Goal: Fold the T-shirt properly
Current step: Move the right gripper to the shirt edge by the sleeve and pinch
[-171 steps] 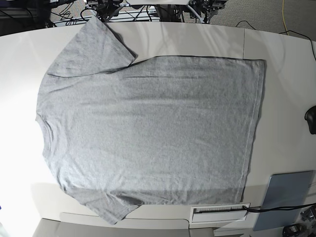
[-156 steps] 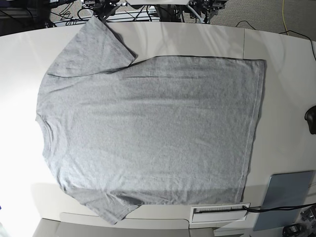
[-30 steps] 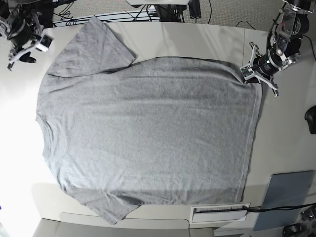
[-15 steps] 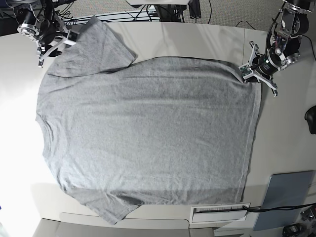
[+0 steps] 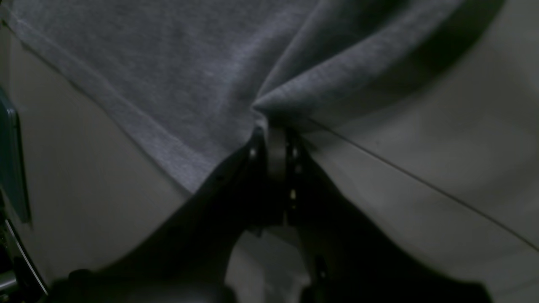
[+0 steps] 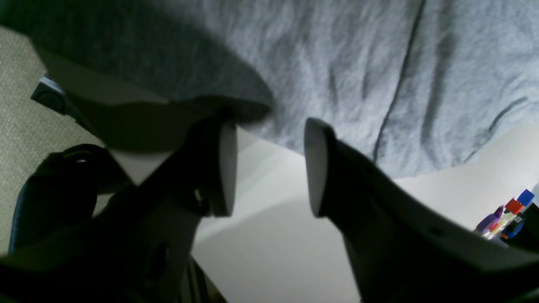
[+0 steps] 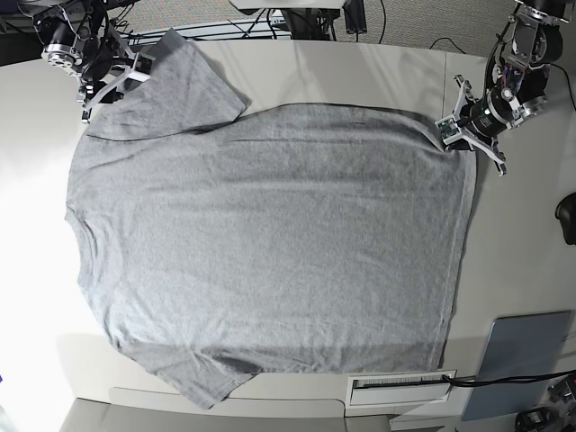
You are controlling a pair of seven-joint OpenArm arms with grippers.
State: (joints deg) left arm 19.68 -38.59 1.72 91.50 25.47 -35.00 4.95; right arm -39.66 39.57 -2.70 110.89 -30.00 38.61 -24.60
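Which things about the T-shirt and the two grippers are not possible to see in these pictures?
- T-shirt underside: hidden in every view, it lies flat on the table.
- Right gripper: base view shows it too small to judge its gap from the sleeve.

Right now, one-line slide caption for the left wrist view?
Left gripper shut on a hem corner of the grey T-shirt, fabric bunched above the pale table.

T-shirt [image 7: 270, 252] flat on table [image 7: 522, 234]; pad [image 7: 520, 362] beside its hem
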